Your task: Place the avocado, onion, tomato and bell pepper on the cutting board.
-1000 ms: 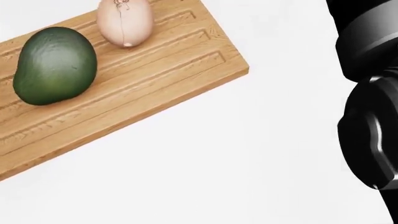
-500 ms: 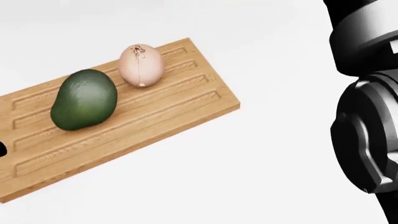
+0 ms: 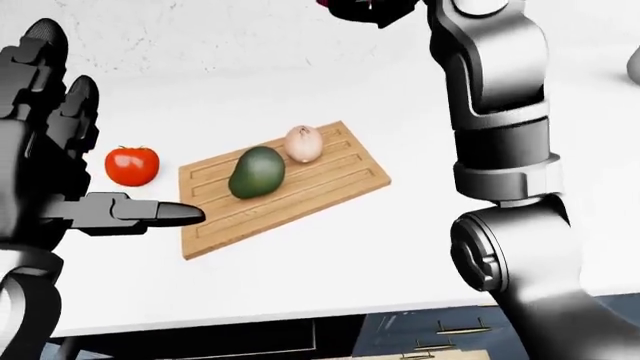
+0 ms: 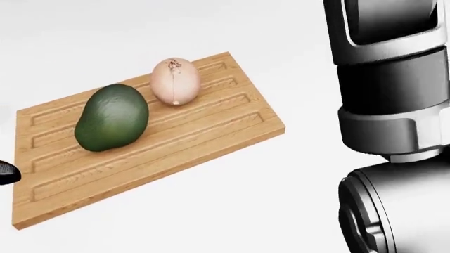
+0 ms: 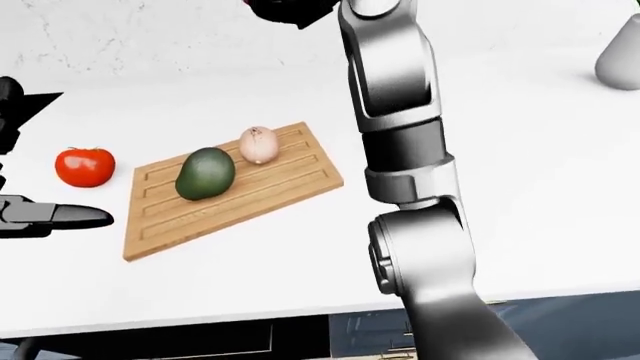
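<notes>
In our left-eye view our left hand (image 3: pixel 60 172) hangs with fingers spread beside the tomato (image 3: pixel 132 166) on the table (image 3: pixel 330 240), while in the head view avocado (image 4: pixel 112 117) and onion (image 4: pixel 175 80) lie on the cutting board (image 4: pixel 175 142), and in the right-eye view our right hand (image 5: pixel 290 9) is cut off, so we cannot tell its grip.

The white counter (image 3: pixel 330 247) I face spans every view, and its near edge runs along the bottom of both eye views. Three things lie directly on it. A wooden cutting board (image 3: pixel 330 187) sits near the middle, turned at an angle, with grooves running along its length. A red tomato (image 3: pixel 132 166) rests just left of the board, apart from it, on the bare counter. A grey object (image 5: pixel 620 52) stands at the right edge of the right-eye view, well apart from the board; I cannot tell what it is. The board carries an avocado (image 4: pixel 112 117) and an onion (image 4: pixel 175 81), side by side.
</notes>
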{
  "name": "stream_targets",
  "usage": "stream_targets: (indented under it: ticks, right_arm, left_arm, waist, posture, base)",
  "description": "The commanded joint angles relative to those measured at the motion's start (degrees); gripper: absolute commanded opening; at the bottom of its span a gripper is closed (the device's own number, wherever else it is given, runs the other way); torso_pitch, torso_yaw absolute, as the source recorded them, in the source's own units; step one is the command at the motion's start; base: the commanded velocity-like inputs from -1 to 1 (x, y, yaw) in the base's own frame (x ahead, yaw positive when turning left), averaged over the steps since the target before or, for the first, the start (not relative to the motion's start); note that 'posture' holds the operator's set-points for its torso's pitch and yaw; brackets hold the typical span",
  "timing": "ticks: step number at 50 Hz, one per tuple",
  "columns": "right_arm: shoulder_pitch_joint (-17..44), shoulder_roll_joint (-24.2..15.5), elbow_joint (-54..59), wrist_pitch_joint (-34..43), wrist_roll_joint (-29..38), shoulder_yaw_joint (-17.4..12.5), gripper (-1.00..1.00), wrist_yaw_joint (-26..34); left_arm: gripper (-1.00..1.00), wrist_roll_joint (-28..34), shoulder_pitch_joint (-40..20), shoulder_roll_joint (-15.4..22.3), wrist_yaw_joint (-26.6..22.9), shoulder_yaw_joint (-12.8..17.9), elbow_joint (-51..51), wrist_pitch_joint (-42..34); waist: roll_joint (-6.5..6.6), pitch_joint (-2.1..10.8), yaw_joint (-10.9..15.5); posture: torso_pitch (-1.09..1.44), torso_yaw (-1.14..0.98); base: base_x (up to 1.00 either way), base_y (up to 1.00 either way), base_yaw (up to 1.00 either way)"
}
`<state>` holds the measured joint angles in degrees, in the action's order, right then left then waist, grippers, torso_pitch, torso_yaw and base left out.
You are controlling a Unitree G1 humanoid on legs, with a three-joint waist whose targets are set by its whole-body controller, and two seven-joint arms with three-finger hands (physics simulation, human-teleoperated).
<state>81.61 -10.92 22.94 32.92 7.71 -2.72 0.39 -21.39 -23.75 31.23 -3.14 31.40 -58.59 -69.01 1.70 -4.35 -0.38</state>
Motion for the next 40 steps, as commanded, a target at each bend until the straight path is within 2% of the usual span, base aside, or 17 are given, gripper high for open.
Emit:
stream_targets:
  ticks: [1,13,19,33,40]
  right_arm:
    - [1.7,-0.2,-5.3,2.3,0.1,-0.7,-0.89,-0.4]
    - [-6.4,2.5,-23.4,15.6,2.1,1.0,-0.88,0.3]
    - [-8.5,3.4,-29.7,20.2,3.2,1.3,-0.88,0.5]
    - [-13.7,5.5,-41.5,28.0,5.7,2.5,-0.89,1.1]
    - [-17.7,6.4,-45.0,28.8,6.7,2.9,-0.88,1.1]
  left_arm:
    - [1.00,1.5,-1.0,0.6,-0.4,0.8,-0.8,1.6]
    - [1.00,6.3,-1.6,-1.0,-3.3,-1.2,-0.9,1.5]
    - [1.00,8.4,-2.2,-1.5,-4.4,-2.4,-0.3,1.7]
    - [1.00,12.2,-1.8,-2.9,-6.8,-3.6,-0.3,2.3]
    - [1.00,14.2,-0.7,-3.8,-7.9,-4.0,-0.3,3.4]
  waist:
    - [0.22,1.79,0.0]
    - [-0.16,2.01,0.3]
    - [-0.17,1.89,0.3]
    - [-0.23,1.83,0.2]
    - [-0.23,1.84,0.2]
  posture:
    - [0.00,0.00]
    - [0.00,0.00]
    - [0.00,0.00]
    - [0.00,0.00]
    - [0.00,0.00]
  base:
    - [0.00,0.00,0.00]
    - [0.00,0.00,0.00]
    - [0.00,0.00,0.00]
    - [0.00,0.00,0.00]
    - [0.00,0.00,0.00]
